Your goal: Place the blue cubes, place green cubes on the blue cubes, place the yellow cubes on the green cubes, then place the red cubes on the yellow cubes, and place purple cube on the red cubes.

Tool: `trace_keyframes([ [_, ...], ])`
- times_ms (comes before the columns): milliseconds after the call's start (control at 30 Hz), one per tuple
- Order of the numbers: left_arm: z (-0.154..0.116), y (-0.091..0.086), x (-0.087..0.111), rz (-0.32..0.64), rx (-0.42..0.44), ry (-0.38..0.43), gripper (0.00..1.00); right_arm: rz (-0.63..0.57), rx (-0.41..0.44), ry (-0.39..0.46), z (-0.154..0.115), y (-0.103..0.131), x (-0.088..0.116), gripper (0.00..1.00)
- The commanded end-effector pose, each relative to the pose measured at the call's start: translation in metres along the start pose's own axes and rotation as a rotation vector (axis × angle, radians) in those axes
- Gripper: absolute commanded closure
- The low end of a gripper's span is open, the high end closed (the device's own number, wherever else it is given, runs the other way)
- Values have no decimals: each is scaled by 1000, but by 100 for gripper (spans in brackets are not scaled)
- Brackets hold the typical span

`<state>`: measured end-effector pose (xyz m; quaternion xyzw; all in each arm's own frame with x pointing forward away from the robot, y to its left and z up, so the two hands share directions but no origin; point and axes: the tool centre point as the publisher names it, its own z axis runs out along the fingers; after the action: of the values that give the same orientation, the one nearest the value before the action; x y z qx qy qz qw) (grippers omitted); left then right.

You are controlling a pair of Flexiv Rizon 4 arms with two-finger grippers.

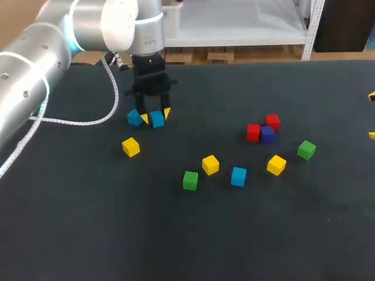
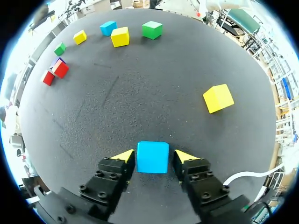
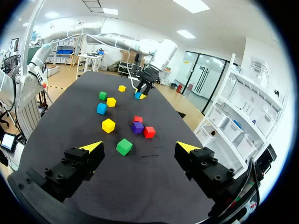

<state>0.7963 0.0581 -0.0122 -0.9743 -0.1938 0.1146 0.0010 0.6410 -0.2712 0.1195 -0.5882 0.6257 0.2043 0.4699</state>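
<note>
Jaws, left arm [image 1: 88, 29]: narrowly parted, astride one blue cube [image 2: 153, 157], apparently not yet clamped. Cube squarely between them, near desk [image 1: 88, 228] far-left corner; second blue cube [image 1: 134, 117] just beside. Right jaws: wide, empty.

Right pincer [image 1: 372, 115]: cut off at head view's edge, two yellow tips showing.
Small purple cube [image 2: 58, 60]: mostly hidden behind small red cube [image 2: 61, 69], left wrist view.
Small blue cube [image 1: 134, 117]: partly behind left pincer [image 1: 156, 115].

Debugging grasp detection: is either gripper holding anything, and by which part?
Right gripper holds nothing. Left gripper brackets a blue cube by its side faces; actual contact cannot be told.
</note>
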Motion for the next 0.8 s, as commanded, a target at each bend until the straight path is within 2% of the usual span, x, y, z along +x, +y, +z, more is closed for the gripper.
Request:
trace_keyframes([
  [33, -1, 0, 2, -1, -2, 3, 67, -1, 2, 0, 0, 1, 0, 0],
  [67, -1, 0, 2, -2, -2, 4, 75, -1, 2, 0, 0, 1, 0, 0],
  [100, -2, 0, 2, -3, -3, 5, 90, -1, 2, 0, 0, 1, 0, 0],
  [133, -3, 0, 2, -6, -5, 6, 100, -1, 2, 0, 0, 1, 0, 0],
  [300, -8, -3, -4, -47, -29, 3, 100, -1, 2, 0, 0, 1, 0, 0],
  [433, -16, -5, -23, -139, -68, -12, 100, -1, 2, 0, 0, 1, 0, 0],
  [533, -21, -4, -44, -262, -135, -28, 100, -1, 2, 0, 0, 1, 0, 0],
  [700, -17, 6, -74, -521, -259, -91, 100, -1, 2, 0, 0, 1, 0, 0],
  [800, -10, 20, -91, -642, -269, -84, 100, -1, 2, 0, 0, 1, 0, 0],
])
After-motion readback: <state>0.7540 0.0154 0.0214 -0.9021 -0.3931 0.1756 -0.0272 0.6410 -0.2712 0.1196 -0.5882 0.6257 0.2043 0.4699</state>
